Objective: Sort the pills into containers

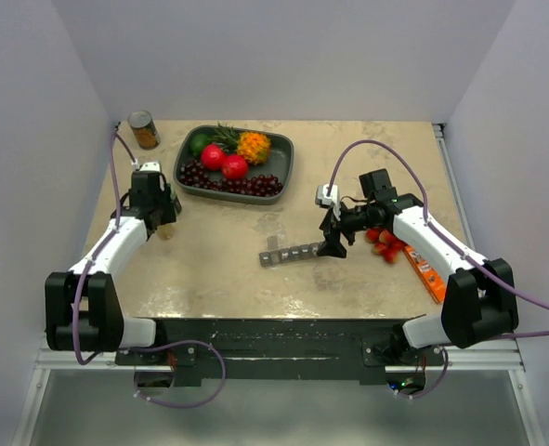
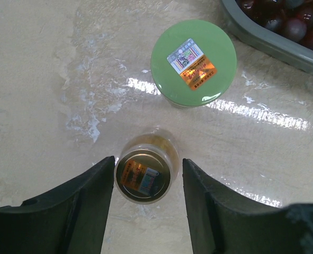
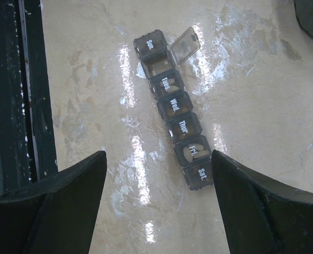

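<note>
The containers are a grey strip of day-marked compartments [image 1: 288,254] lying mid-table. In the right wrist view the strip [image 3: 175,111] runs from Sun to Sat. The second lid [image 3: 185,45] stands open, and pale pills show in the Fri cell [image 3: 194,151]. My right gripper [image 1: 333,246] hovers open over the strip's Sat end [image 3: 159,159], empty. My left gripper [image 1: 165,226] is open, its fingers on either side of a small clear pill bottle [image 2: 145,174] standing on the table. I cannot tell whether they touch it. A green round lid [image 2: 193,62] sits just beyond the bottle.
A dark grey fruit tray [image 1: 288,153] stands at the back centre, its rim close to the green lid [image 2: 273,42]. A tin can [image 1: 144,130] stands at the back left. Red items [image 1: 384,243] and an orange packet [image 1: 424,271] lie under the right arm. The table's dark front rail [image 3: 18,90] is close.
</note>
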`<control>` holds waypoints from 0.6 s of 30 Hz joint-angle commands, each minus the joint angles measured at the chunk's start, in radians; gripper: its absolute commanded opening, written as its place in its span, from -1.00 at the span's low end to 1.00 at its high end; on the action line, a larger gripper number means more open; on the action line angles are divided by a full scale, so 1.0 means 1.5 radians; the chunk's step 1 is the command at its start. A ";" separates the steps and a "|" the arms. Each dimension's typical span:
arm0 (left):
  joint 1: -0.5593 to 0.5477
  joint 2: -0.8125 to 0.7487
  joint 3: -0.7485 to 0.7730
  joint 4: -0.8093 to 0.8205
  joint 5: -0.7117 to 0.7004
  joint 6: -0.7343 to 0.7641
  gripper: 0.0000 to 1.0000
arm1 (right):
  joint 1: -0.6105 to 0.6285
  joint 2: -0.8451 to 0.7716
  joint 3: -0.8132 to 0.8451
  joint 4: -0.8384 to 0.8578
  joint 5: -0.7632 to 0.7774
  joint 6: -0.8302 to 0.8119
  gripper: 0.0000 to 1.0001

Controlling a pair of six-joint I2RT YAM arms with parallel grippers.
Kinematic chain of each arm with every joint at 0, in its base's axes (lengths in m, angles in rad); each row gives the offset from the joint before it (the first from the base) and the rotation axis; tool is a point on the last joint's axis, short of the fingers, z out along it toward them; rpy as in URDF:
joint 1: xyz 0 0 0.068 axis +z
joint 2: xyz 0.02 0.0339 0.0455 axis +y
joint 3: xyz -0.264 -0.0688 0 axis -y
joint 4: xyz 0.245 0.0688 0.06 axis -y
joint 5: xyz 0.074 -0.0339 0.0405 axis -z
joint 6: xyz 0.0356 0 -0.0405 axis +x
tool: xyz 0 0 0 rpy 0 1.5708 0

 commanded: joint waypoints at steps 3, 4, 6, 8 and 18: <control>0.006 0.015 0.031 0.023 -0.017 0.011 0.11 | -0.007 -0.002 0.021 -0.004 -0.025 -0.012 0.64; 0.007 0.015 0.030 0.023 -0.017 0.011 0.09 | -0.008 -0.003 0.021 -0.004 -0.025 -0.012 0.64; 0.006 0.015 0.031 0.020 -0.019 0.012 -0.05 | -0.008 -0.003 0.020 -0.005 -0.025 -0.011 0.64; 0.006 0.007 0.032 0.017 -0.018 0.011 -0.43 | -0.009 -0.003 0.020 -0.006 -0.025 -0.012 0.64; 0.006 -0.072 0.002 -0.049 0.150 -0.005 -1.00 | -0.015 -0.025 0.016 -0.014 -0.022 -0.032 0.64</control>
